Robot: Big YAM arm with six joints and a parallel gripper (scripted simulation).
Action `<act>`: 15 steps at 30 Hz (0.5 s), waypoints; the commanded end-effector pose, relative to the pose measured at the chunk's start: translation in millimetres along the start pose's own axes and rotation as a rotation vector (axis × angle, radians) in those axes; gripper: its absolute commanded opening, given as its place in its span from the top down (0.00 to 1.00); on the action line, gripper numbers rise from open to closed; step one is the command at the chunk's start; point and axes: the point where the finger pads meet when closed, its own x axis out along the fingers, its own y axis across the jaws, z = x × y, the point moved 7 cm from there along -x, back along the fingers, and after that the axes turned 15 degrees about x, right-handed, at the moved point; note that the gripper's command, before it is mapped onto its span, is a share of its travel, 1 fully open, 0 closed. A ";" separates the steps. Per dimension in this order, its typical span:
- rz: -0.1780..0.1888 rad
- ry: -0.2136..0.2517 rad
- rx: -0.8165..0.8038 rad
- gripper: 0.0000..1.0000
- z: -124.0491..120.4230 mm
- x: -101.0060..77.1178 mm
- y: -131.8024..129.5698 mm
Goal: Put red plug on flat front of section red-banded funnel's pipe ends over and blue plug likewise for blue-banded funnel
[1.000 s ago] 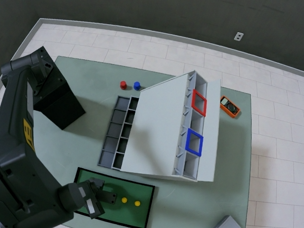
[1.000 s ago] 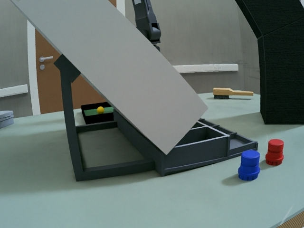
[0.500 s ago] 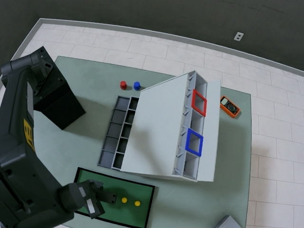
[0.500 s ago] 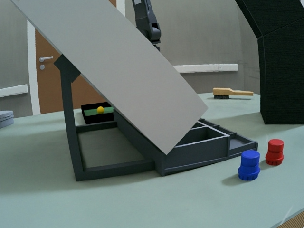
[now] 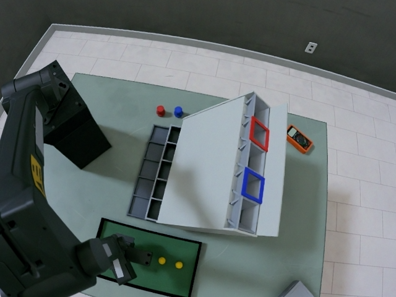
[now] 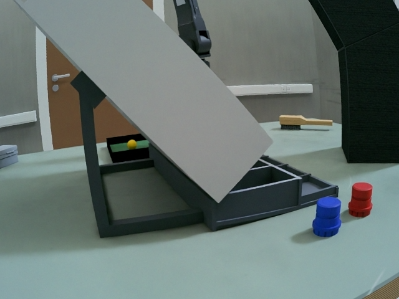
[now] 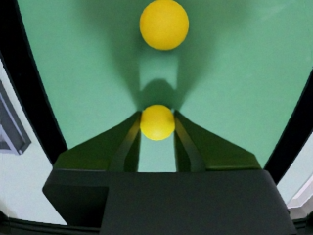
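Observation:
My gripper (image 5: 145,257) (image 7: 156,117) is low over the green marble tray (image 5: 111,225) (image 7: 88,98), shut on a yellow marble (image 7: 156,122); the gripper hides it in the top view. A free yellow marble (image 5: 162,260) (image 7: 164,24) lies just beyond; another yellow marble (image 5: 179,265) lies farther right. The red plug (image 5: 160,111) (image 6: 360,199) and blue plug (image 5: 177,111) (image 6: 326,217) stand upright on the table, beside the sections. The red-banded funnel (image 5: 267,137) and blue-banded funnel (image 5: 262,190) top the sloped cover (image 5: 198,166) (image 6: 154,96). The flat section fronts (image 5: 144,187) bear no plugs. The pipes are hidden.
A black-and-orange multimeter (image 5: 299,139) lies behind the funnel rig. A grey case (image 5: 296,290) (image 6: 7,156) stands near a table corner. A wooden brush (image 6: 295,121) lies on the table in the exterior view. The cover rises steeply from the sections toward the funnels.

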 end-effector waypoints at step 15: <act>-0.002 -0.005 0.000 1.00 1.3 -11.7 -1.0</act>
